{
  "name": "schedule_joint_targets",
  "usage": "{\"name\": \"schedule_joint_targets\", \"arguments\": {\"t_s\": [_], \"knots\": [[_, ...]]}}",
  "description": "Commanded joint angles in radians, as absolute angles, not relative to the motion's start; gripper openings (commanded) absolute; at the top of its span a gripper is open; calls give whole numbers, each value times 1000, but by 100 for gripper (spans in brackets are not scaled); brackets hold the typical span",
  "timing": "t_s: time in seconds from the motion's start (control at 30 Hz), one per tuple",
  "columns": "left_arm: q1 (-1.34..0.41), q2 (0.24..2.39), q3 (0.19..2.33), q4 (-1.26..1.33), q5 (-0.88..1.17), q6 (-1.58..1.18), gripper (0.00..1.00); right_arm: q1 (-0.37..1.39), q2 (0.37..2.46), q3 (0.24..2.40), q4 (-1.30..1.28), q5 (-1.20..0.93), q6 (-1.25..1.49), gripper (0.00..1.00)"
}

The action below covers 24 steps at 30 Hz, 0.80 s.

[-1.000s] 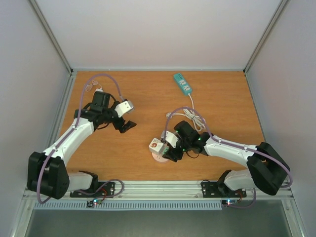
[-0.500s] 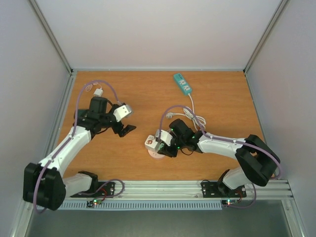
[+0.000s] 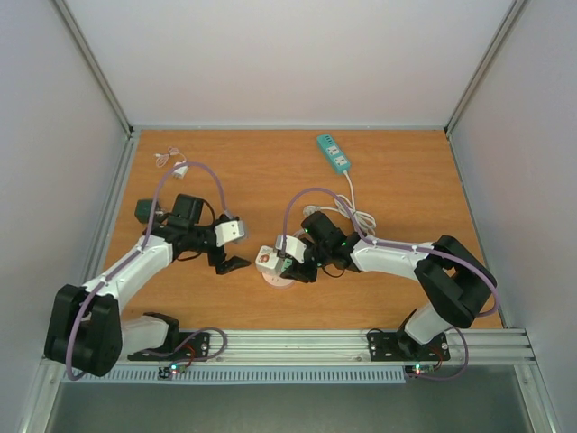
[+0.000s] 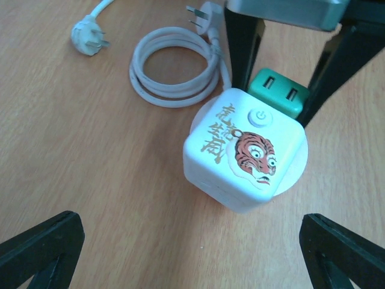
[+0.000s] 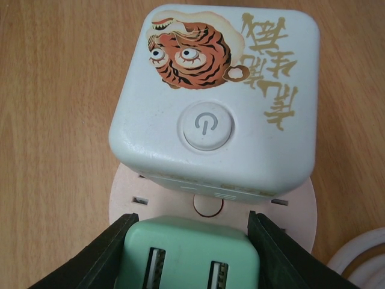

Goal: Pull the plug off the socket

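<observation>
The socket is a white cube [image 3: 268, 260] with a tiger picture and a power button, standing on a round pale disc [image 5: 129, 198]. It also shows in the left wrist view [image 4: 240, 150] and the right wrist view [image 5: 216, 96]. The plug is a green two-port USB block [image 5: 189, 256], seen at the cube's far side in the left wrist view [image 4: 278, 96]. My right gripper [image 5: 189, 253] is shut on the plug; it shows in the top view [image 3: 293, 264]. A narrow gap shows between plug and cube; the prongs are hidden. My left gripper [image 4: 189, 265] is open and empty, just left of the cube [image 3: 227, 262].
A coiled white cable [image 4: 174, 66] with a loose white plug [image 4: 87, 37] lies behind the cube. A teal power strip [image 3: 333, 152] lies at the back of the table. A small white connector [image 3: 178, 168] lies at the back left. Metal frame rails border the table.
My right gripper has slid left with the green plug, and the cube and disc moved left with it. My left gripper has come nearer and toward the cube.
</observation>
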<state>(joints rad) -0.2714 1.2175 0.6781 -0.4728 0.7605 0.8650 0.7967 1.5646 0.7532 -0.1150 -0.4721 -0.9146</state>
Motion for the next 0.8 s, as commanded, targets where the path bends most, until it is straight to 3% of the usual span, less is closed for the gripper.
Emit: {"name": "schedule_joint_targets", "arguments": {"t_s": [0.0,0.47,0.77], "knots": [[-327,1247,658,-427,776,997,98,802,1597,732,-141,-482,-954,37],[-427,1379,703,-388,772,1097,95,805,1599,724,-150,-519,-998,30],[-473,1433,702,-364,724,1105,92,804,1589,716,-145,-526,-1005,36]]}}
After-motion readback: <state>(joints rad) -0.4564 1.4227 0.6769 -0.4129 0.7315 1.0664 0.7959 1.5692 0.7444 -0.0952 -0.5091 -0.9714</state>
